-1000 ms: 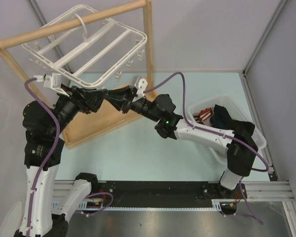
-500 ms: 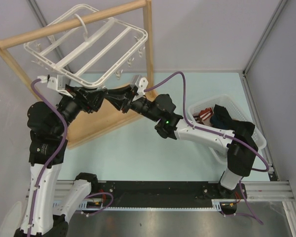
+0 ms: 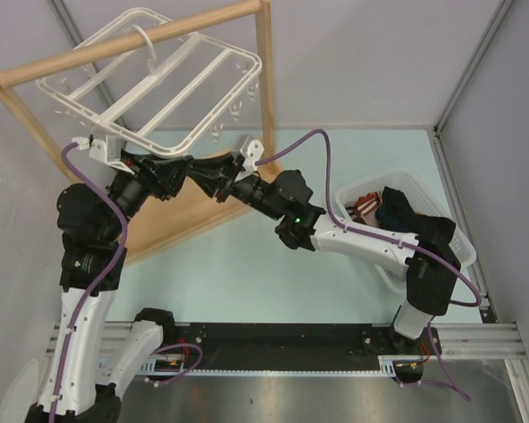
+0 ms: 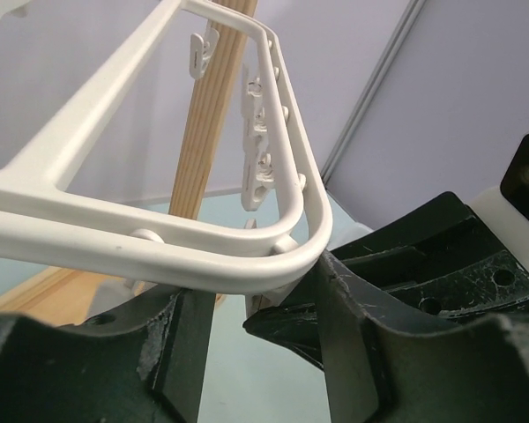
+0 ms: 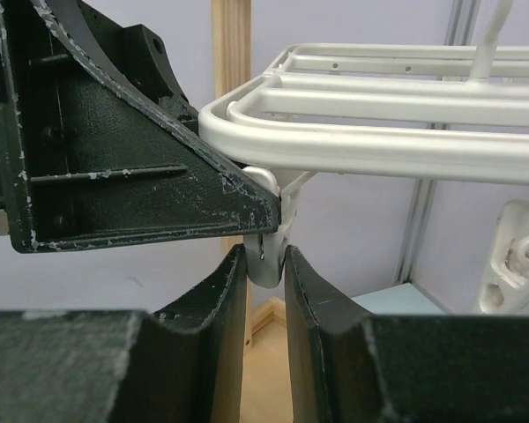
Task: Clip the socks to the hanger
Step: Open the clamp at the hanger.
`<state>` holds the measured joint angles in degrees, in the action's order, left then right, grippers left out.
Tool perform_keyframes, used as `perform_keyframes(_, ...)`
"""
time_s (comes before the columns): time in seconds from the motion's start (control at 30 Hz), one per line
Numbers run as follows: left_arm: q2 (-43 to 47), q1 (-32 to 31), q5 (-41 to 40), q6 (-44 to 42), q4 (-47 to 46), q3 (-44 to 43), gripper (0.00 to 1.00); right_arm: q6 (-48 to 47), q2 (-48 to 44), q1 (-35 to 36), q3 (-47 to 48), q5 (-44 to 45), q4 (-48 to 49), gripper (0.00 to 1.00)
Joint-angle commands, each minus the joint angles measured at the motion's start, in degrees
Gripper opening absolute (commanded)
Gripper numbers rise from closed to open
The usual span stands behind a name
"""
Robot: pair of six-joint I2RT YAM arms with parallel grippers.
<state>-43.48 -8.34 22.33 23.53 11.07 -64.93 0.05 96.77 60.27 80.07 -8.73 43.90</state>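
A white plastic hanger (image 3: 154, 81), a rectangular frame of smooth rounded rails with cross bars and small dangling clips, hangs tilted by its hook from the top bar of a pale wooden frame stand (image 3: 264, 79) at the far left of the pale teal bench (image 3: 247, 264). The socks (image 3: 397, 207), dark soft fabric, lie bunched in a white plastic basket (image 3: 450, 233) at the right, beside a reddish-brown garment (image 3: 366, 204), well apart from the hanger. Both black arms reach up and meet under the hanger's near rounded corner. The left gripper (image 4: 260, 291) points up at that corner, its scuffed black jaws standing partly open on either side of the curved rail, with a gap showing; whether they press on it cannot be told. The right arm stretches left across the bench, and the right gripper (image 5: 264, 264) has its jaws nearly closed, pinching a small white clip (image 5: 266, 251) that hangs from the hanger's rim.
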Motion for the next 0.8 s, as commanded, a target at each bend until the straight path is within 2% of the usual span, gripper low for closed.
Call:
perform_keyframes(0.0, 0.24, -0.63, -2.02, 0.46, -4.83, 0.15, 0.5, -2.6, -1.32, 1.51, 2.72, 1.08, -0.3, 0.06)
perform_keyframes(0.2, 0.16, -0.98, -2.55, 1.08, -5.01, 0.15, 0.43, -3.66, -1.06, 2.13, 2.9, 1.88, -0.57, 0.06)
perform_keyframes(0.27, 0.15, -1.15, -2.64, 1.17, -5.09, 0.41, 0.45, -3.75, -1.15, 2.13, 2.81, 2.14, -0.66, 0.06)
perform_keyframes(0.33, 0.24, -1.07, -2.82, 1.61, -4.83, 1.03, 0.53, -3.92, -1.23, 2.13, 2.81, 2.31, -0.74, 0.05)
perform_keyframes(0.5, 1.21, -1.24, -3.52, 2.66, -6.67, 3.49, 0.52, -4.27, -1.06, 2.22, 2.9, 2.4, -0.83, 0.05)
perform_keyframes(0.77, 1.21, -1.42, -5.36, 4.33, -8.96, 3.58, 0.39, -4.54, -1.06, 2.22, 2.89, 2.23, -1.8, 0.05)
